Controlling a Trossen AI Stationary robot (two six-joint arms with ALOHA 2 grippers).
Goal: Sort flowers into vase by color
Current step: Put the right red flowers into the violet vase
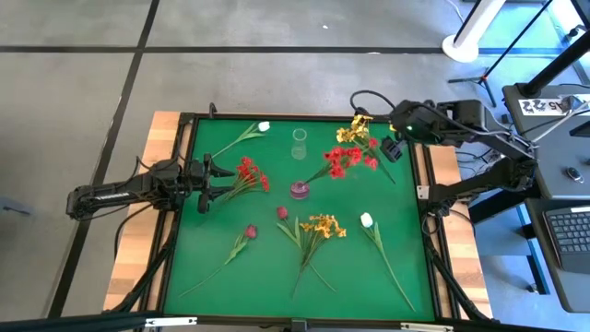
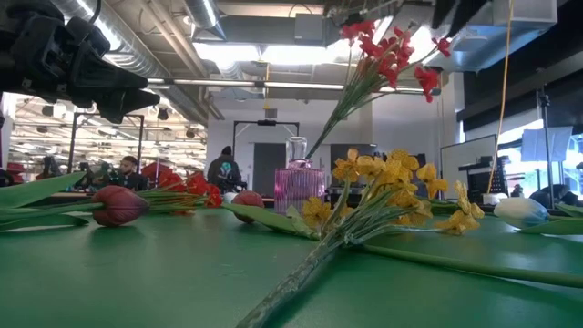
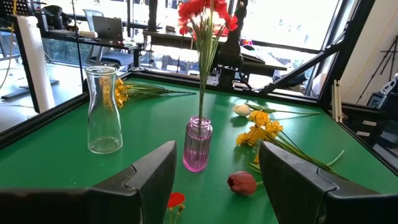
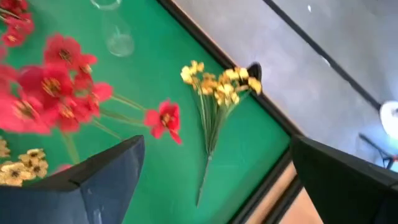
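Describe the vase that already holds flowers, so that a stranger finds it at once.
On the green table mat, look near the middle: two vases stand there. It is the short pink ribbed vase holding the red flowers; the taller clear vase is empty.

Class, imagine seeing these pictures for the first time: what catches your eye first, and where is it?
A spray of red flowers stands in a pink vase at the middle of the green table, beside an empty clear vase. Yellow flowers, white buds and dark red buds lie scattered around them.
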